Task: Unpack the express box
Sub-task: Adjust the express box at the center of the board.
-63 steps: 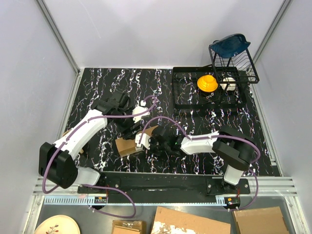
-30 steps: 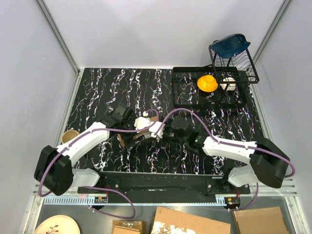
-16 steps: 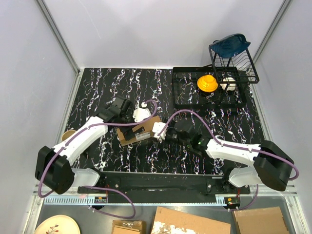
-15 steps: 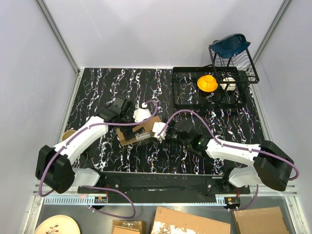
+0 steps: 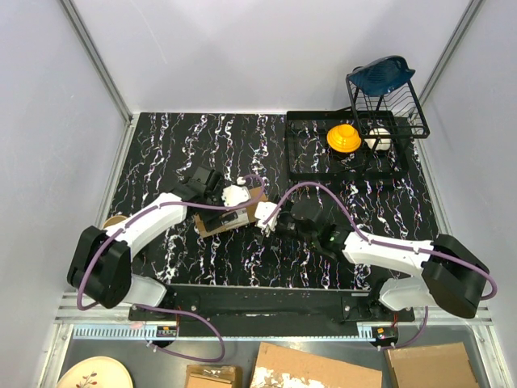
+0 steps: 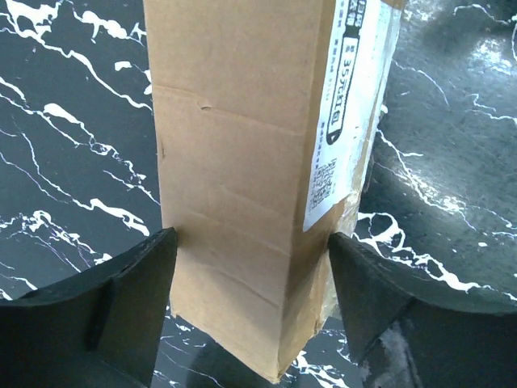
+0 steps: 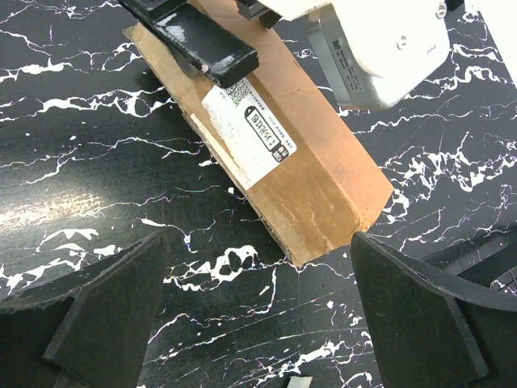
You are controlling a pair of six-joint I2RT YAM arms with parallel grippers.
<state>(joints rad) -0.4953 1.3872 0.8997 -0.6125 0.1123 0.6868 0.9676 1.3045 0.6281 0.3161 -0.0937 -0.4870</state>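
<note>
Express box [image 6: 234, 162], small brown cardboard w/ white label [image 6: 347, 137], lay on black marble table [image 6: 65, 121]. Our L claw [image 6: 250, 242] pinched both sides; R claw [image 7: 254, 242] gaped wide, holding nothing.

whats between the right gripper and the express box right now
Only bare black marble tabletop, as the right wrist view shows: the open right gripper hangs just short of the express box, at its near corner, not touching it.
</note>
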